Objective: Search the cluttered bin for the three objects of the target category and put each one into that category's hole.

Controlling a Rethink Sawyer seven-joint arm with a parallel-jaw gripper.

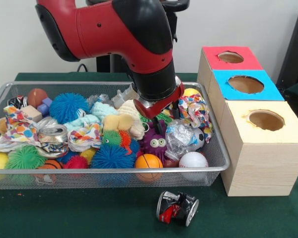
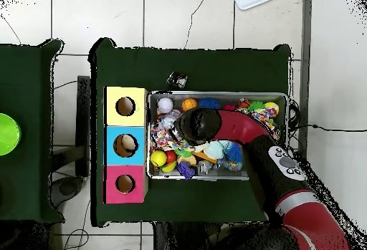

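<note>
A robot lab. A red and black arm (image 1: 124, 39) stands at a green-covered bench (image 1: 89, 218) on a pale tiled floor (image 2: 179, 18), with cables (image 2: 193, 14) trailing across the tiles and plain white walls (image 1: 238, 22) behind.

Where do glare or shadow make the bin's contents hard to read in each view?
Front view: the light is even, with bright glints on the crumpled plastic bottle beside the tool; the arm covers the rear middle of the bin. Overhead view: no strong glare, but the arm hides the bin's centre and the tool.
</note>
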